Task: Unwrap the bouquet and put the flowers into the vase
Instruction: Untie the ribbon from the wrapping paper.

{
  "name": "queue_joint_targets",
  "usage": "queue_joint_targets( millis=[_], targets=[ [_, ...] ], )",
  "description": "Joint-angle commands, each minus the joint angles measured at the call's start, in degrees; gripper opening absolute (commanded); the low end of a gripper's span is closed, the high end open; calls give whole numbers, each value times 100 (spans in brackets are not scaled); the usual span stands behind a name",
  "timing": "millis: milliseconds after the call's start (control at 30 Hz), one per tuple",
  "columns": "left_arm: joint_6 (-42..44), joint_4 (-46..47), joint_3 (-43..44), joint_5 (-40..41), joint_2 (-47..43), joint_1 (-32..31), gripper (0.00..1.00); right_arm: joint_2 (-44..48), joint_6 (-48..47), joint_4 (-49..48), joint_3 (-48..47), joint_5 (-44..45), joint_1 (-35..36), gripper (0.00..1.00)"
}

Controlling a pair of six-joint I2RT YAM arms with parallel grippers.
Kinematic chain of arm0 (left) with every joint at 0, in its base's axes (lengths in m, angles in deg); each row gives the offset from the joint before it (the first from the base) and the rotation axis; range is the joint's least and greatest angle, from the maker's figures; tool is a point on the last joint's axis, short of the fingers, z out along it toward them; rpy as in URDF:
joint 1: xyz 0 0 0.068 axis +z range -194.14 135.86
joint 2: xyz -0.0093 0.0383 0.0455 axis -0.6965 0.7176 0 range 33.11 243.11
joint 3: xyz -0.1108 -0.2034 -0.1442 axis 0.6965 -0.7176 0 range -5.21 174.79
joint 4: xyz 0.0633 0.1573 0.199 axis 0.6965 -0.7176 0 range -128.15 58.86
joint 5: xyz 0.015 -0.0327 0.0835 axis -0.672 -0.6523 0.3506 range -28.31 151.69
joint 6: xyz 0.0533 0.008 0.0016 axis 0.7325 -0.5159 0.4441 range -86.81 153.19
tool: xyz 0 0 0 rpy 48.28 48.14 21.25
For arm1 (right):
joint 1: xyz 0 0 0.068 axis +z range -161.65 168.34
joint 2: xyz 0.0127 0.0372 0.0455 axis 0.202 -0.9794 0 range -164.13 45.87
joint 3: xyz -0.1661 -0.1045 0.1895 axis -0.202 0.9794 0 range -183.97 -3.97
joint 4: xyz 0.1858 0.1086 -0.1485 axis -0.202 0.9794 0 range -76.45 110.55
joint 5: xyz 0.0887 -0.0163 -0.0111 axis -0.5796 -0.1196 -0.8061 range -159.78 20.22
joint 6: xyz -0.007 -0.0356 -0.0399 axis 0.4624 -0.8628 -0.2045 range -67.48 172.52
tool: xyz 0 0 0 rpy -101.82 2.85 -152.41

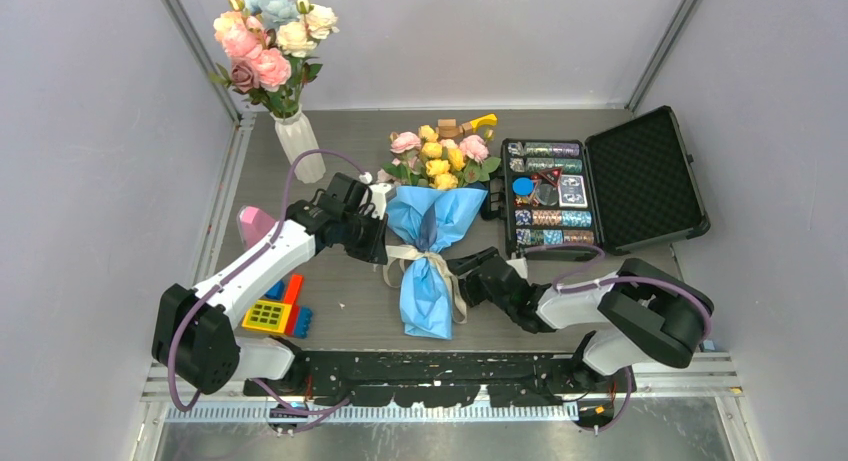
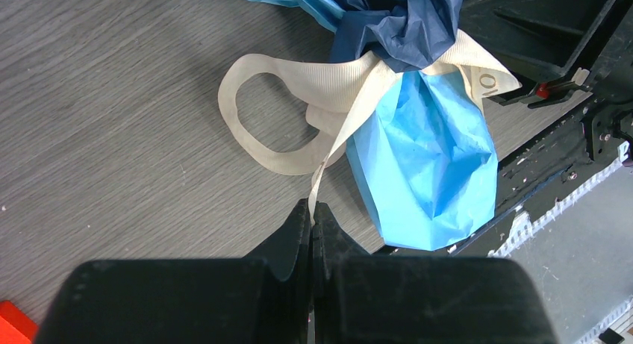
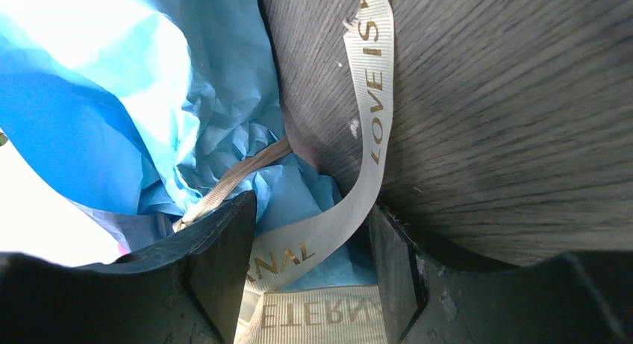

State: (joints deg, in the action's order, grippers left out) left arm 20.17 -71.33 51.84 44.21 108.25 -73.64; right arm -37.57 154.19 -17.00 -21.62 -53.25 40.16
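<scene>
The bouquet (image 1: 432,243) lies mid-table, its yellow and pink flowers (image 1: 440,159) pointing away and its light blue wrap (image 2: 429,157) towards the arms. A cream ribbon (image 2: 340,86) ties the neck, with one loop lying loose on the table. My left gripper (image 2: 312,210) is shut on a thin strand of that ribbon and sits just left of the neck (image 1: 382,249). From the right, my right gripper (image 3: 313,239) is part open around the neck, with blue paper and the printed ribbon (image 3: 373,113) filling the gap between its fingers. The white ribbed vase (image 1: 300,146) stands far left, holding bigger blooms.
An open black case (image 1: 600,186) of poker chips lies right of the flowers. A pink cone block (image 1: 255,224) and coloured toy bricks (image 1: 282,306) sit by the left arm. Small wooden and yellow toys (image 1: 465,127) lie behind the bouquet. The black base rail (image 1: 450,366) runs along the near edge.
</scene>
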Motion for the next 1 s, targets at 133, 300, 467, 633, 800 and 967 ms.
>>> queue_joint_targets(
  millis=[133,300,467,633,800,967],
  targets=[
    [80,-11,-9,42,-93,32,0,-132,58,142,22,552,57,63],
    [71,-14,-2,16,-74,32,0,-599,45,-362,-33,599,57,59],
    [80,-5,-14,12,-94,32,0,-882,-3,-531,-88,794,51,51],
    [80,2,-13,0,-87,32,0,-813,-268,-410,-140,1048,-44,30],
    [89,4,-15,14,-94,32,0,-530,-802,-361,-130,1324,-177,2],
    [102,21,-15,13,-120,27,0,165,-1709,8,-319,1683,-180,0]
  ],
)
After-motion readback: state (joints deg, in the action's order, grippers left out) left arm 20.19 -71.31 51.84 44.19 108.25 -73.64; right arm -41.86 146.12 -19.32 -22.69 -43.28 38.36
